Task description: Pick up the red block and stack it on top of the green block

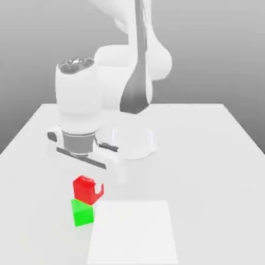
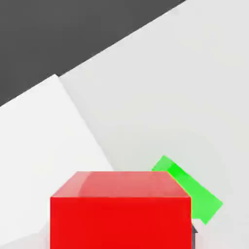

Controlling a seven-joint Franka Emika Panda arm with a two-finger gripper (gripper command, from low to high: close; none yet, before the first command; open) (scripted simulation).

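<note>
The red block [image 1: 83, 187] hangs low over the table between my gripper's [image 1: 88, 191] fingers, which are shut on it. Directly under it in the exterior view stands the green block [image 1: 82, 212]; the two look touching or nearly so, and I cannot tell which. In the hand view the red block [image 2: 119, 209] looms close, and the green block [image 2: 194, 192] peeks out from behind one of its edges, partly hidden. The hand reaches straight down over both cubes.
The green cube is on a white table [image 1: 207, 155]. A paler square patch [image 1: 134, 233] lies flat on the table just to the exterior view's right of the green block. The arm's base [image 1: 132, 142] stands behind the cubes, mid-table.
</note>
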